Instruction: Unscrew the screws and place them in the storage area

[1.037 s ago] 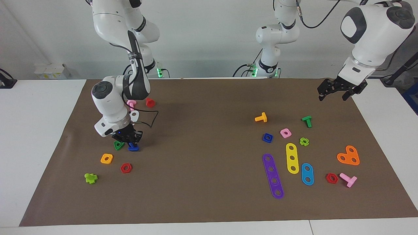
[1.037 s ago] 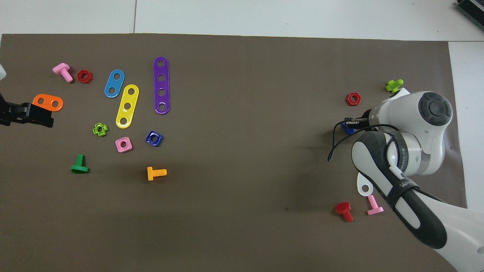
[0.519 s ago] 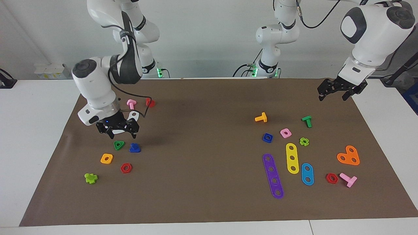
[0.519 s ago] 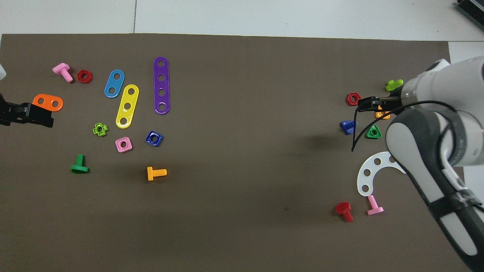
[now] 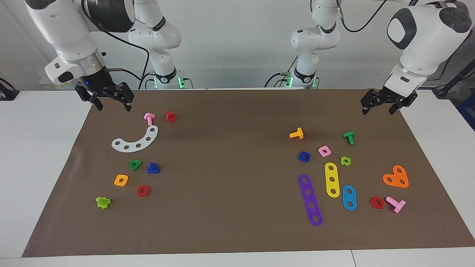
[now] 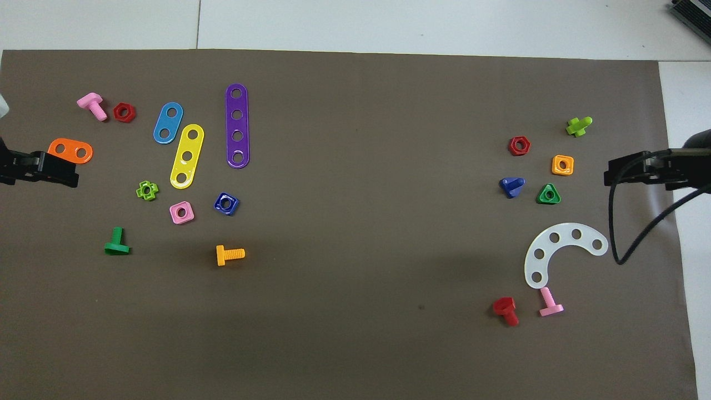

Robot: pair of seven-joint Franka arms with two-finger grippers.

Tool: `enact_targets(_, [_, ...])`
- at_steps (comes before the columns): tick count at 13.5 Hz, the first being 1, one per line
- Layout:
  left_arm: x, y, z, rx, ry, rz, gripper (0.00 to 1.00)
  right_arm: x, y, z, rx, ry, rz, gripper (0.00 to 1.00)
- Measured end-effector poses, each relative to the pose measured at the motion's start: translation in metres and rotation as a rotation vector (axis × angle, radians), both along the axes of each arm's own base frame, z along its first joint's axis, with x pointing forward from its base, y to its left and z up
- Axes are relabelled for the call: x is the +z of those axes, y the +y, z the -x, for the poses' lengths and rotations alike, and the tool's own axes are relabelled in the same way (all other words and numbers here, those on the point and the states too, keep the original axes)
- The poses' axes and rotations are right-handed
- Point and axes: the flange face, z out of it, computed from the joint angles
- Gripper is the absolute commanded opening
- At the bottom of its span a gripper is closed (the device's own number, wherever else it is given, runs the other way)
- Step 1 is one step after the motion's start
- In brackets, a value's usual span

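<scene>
Brown matting covers the worktop (image 5: 237,230); we list what lies on it.

Toward the right arm's end we count one dark-blue screw (image 5: 153,168) (image 6: 511,186), free of any pincer, flat head on the mat and stem tipped. Just beside it sits a green triangular nut (image 5: 135,164) (image 6: 548,194). Near these we note an orange square nut (image 5: 121,180) (image 6: 562,165), a red hex nut (image 5: 143,191) (image 6: 519,145) and a lime cross piece (image 5: 103,202) (image 6: 578,125). Nearer the robots than the screw we record a white curved strip (image 5: 135,141) (image 6: 558,250), with a pink bolt (image 5: 149,118) (image 6: 550,303) and a red bolt (image 5: 170,116) (image 6: 506,310) close to its end.

Toward the left arm's end we enter a dark-blue square nut (image 5: 304,156) (image 6: 226,204), a pink square nut (image 5: 324,151) (image 6: 181,212), an orange bolt (image 5: 297,134) (image 6: 229,255), a green bolt (image 5: 349,137) (image 6: 116,243) and a purple strip (image 5: 310,199) (image 6: 237,125).

We find the right pincer (image 5: 109,99) (image 6: 630,172) raised over the mat's edge by its own arm's end, fingers spread apart, holding nothing. We find the left pincer (image 5: 380,103) (image 6: 53,172) over the mat at the left arm's end, likewise spread and empty; that arm waits
</scene>
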Motion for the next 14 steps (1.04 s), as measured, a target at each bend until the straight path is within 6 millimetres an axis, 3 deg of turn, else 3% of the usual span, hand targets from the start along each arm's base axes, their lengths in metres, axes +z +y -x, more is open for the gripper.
enact_targets(3, [0.0,0.0,0.0,0.0,0.0,0.0,1.0,0.024,-0.011,0.009,-0.037,0.014,0.03,1.0])
enact_targets(9, [0.0,0.0,0.0,0.0,0.0,0.0,1.0,0.007,-0.012,0.013,-0.045,0.044,0.03,1.0])
enact_targets(14, [0.0,0.0,0.0,0.0,0.0,0.0,1.0,0.01,-0.011,0.015,-0.043,0.039,0.029,1.0])
